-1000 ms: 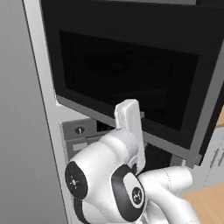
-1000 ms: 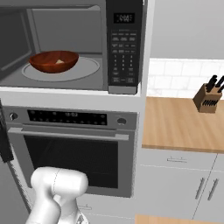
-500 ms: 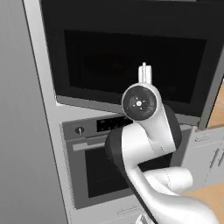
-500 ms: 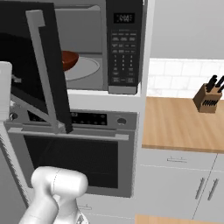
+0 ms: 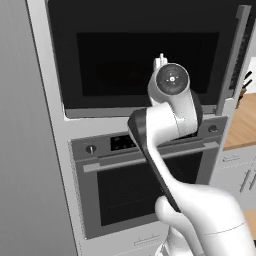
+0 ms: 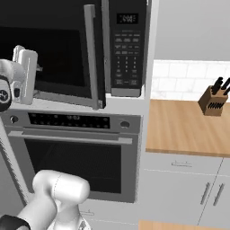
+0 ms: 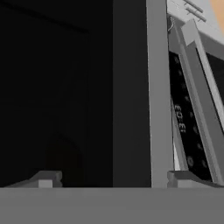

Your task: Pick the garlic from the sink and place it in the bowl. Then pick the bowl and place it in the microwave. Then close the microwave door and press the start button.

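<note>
End effector (image 7: 112,177) is standing wide open and empty, I'm seeing it pressing close against the microwave door (image 6: 54,54), which is sitting nearly shut, its handle (image 6: 91,56) just beside the keypad (image 6: 126,47).

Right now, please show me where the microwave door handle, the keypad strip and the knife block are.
microwave door handle (image 6: 90,54), right base view, middle of the silver bar.
keypad strip (image 6: 125,63), right base view, button area.
knife block (image 6: 212,102), right base view, wooden body.
</note>
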